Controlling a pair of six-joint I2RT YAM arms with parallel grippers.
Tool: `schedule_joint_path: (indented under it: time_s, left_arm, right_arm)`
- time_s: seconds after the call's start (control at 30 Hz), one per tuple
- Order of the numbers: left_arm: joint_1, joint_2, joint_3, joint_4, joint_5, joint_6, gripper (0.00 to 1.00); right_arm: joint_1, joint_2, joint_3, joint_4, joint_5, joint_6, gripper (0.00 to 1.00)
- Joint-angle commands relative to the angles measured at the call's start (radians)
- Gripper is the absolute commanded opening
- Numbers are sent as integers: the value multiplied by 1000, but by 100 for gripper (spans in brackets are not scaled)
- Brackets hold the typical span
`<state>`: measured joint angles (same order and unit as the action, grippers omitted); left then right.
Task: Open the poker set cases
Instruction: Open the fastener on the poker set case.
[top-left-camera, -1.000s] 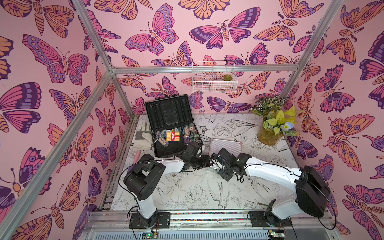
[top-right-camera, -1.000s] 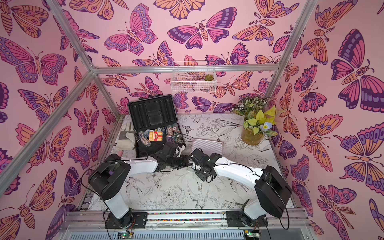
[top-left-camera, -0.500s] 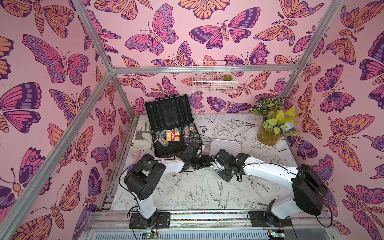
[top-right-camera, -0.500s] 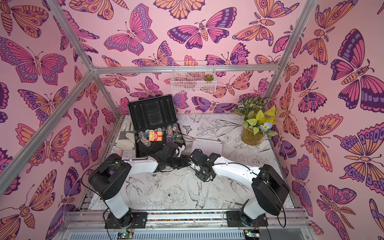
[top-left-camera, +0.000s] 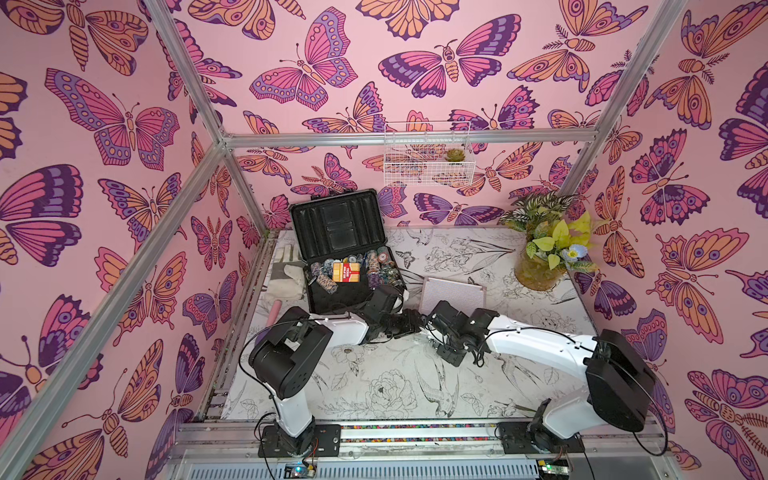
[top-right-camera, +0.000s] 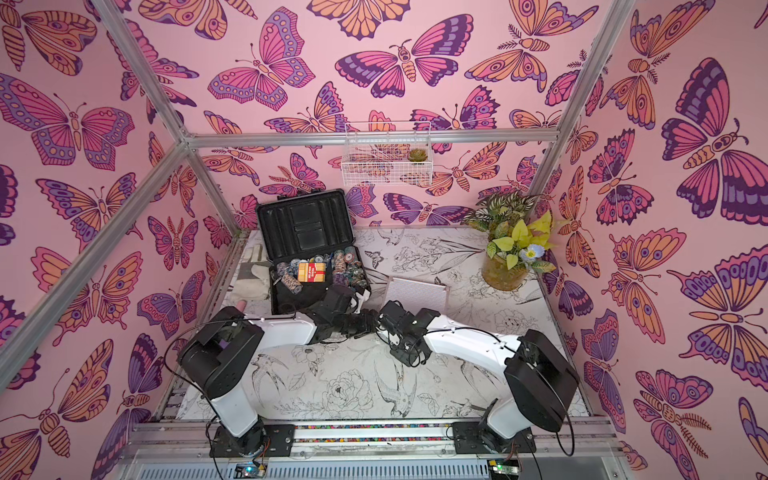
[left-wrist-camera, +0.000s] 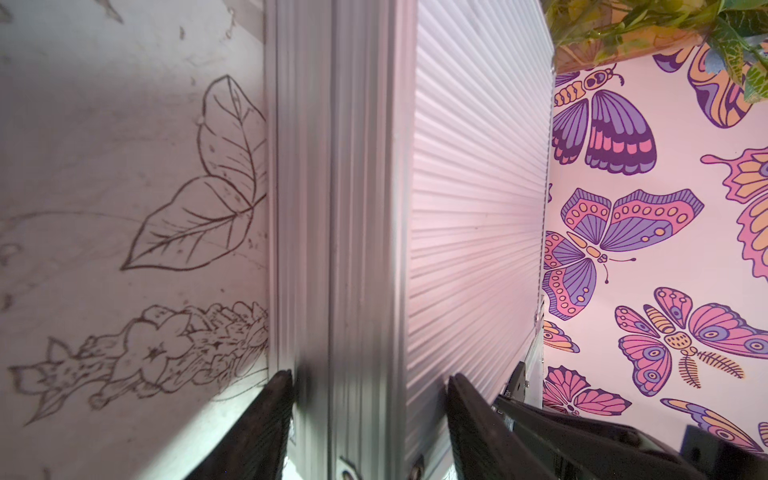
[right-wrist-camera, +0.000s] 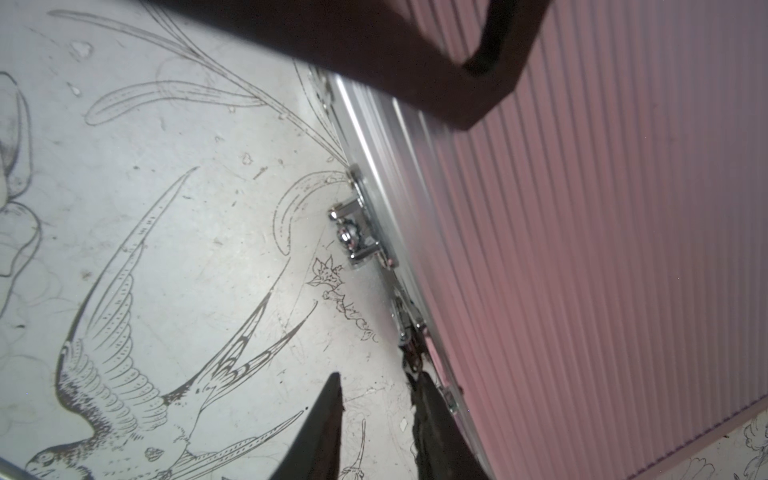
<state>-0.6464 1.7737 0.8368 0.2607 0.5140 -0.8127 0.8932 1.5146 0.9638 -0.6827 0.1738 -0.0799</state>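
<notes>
Along the near edge of the desk (top-left-camera: 374, 386) stand two white arms, and they meet mid-desk. In both top views their black wrists hide the jaws; only the wrist cameras show them.

The left gripper (left-wrist-camera: 370, 399) has its jaws pinching the silver case (top-left-camera: 454, 293) through its thickness, at the corner facing the desk's near-left corner. One finger (left-wrist-camera: 266, 432) sits low by the desk, and its partner lies on the ribbed lid. The right gripper (right-wrist-camera: 374, 399) is at the case's near side. Its jaws stand slightly spread with bare desk between them, and one fingertip (right-wrist-camera: 432, 415) rests against chrome hardware on that side. Only this wrist view shows the chrome latch (right-wrist-camera: 353, 235) further along.

The silver case itself lies flat with its lid down, about mid-desk and a little toward the right edge.

Beyond it, toward the far-left corner, the dark case (top-left-camera: 338, 226) stands open, its lid upright near the back wall. Its tray holds rows of poker chips (top-left-camera: 376, 262), too many to count, and one yellow card box (top-left-camera: 346, 272) with a red band. A pale glove (top-left-camera: 286, 276) lies beside it at the left edge.

One potted plant (top-left-camera: 544, 249) stands in the far-right corner. On the back wall hangs one wire basket (top-left-camera: 428, 174) with one small succulent (top-left-camera: 455, 155) inside.

That makes two cases: one open, one closed.
</notes>
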Motion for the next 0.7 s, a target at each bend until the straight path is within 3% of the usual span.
schedule_joint_path:
  time_s: [0.0, 0.67]
  left_arm:
    - [-2, 46, -30, -38, -6, -5, 60]
    - [-2, 52, -33, -23, 1, -16, 60]
  right_arm:
    - [36, -19, -8, 6, -75, -3, 32]
    - [90, -10, -48, 1, -97, 63, 30]
